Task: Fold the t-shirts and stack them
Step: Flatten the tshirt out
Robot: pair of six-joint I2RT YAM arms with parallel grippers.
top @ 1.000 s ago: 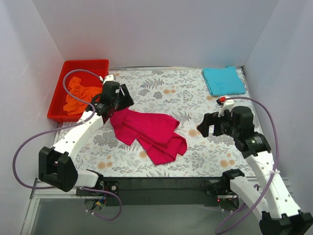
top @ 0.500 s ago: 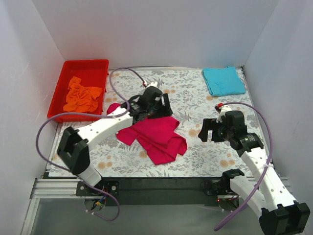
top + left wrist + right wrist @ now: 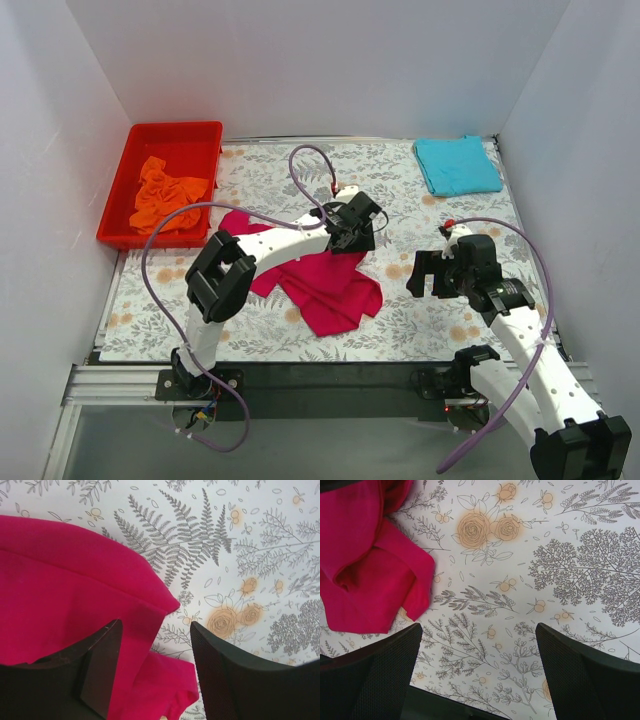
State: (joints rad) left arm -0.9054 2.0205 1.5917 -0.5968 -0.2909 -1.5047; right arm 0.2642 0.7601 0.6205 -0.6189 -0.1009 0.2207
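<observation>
The pink shirt [image 3: 322, 282] lies crumpled and unfolded near the centre of the table [image 3: 270, 170], with a loosely doubled lobe at its near right end. The left arm reaches across from the near left corner and places the left gripper [image 3: 357, 226] over the far right edge of this shirt. In the left wrist view its fingers [image 3: 102, 665] are apart. The left finger is above the cloth, the right finger is above the bare printed surface, and the shirt's edge runs between them. Nothing is pinched. Whether the fingertips touch the cloth cannot be told. The right gripper [image 3: 421, 273] is to the right of the pink shirt, apart from it and pointed towards it. In the right wrist view its fingers [image 3: 380, 675] stand wide apart over the printed surface and hold nothing. The shirt's lobe lies at the upper left of that view, clear of both fingers. The blue shirt [image 3: 457, 165] lies folded flat at the far right corner of the table, well apart from both grippers. The orange shirt [image 3: 165, 195] lies bunched inside the bin [image 3: 176, 131], which stands at the far left corner.
</observation>
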